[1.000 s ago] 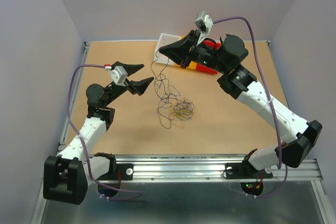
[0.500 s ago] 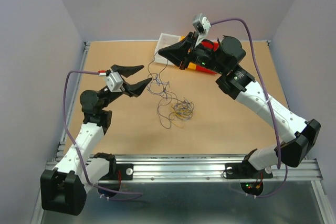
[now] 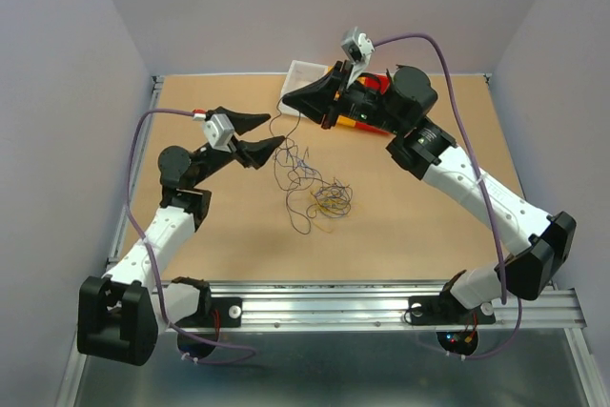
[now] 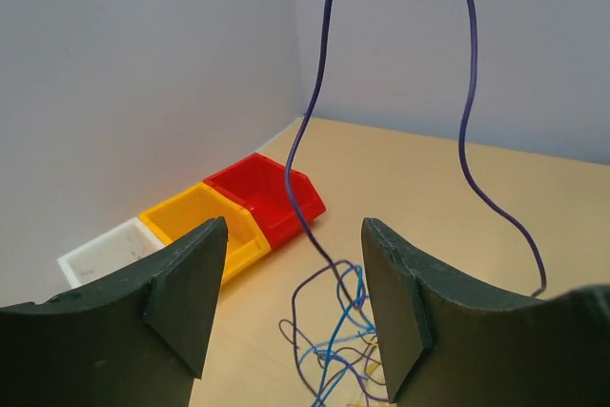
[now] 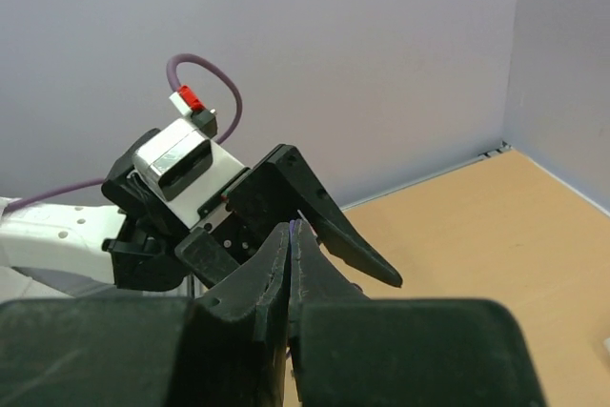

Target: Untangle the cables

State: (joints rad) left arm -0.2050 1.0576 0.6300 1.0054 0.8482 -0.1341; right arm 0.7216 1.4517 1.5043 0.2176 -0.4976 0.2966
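The cables lie as a loose tangle of thin yellow, blue-purple and pale wires mid-table. My right gripper is shut on one dark purple wire and holds it up; the wire hangs in a loop down to the tangle. In the right wrist view the jaws are pressed together with a purple tip showing between them. My left gripper is open just below the right one, around the hanging wire. In the left wrist view the purple wire hangs between the spread fingers, with blue and purple loops below.
A white tray, a yellow bin and a red bin stand in a row at the table's far edge, partly under the right arm. The lilac arm cables arc above both arms. Walls close the table on three sides.
My left gripper has shifted slightly right and up, closer to the hanging wire, still open. My right gripper has edged left with the wire, and the hanging loop has changed shape.
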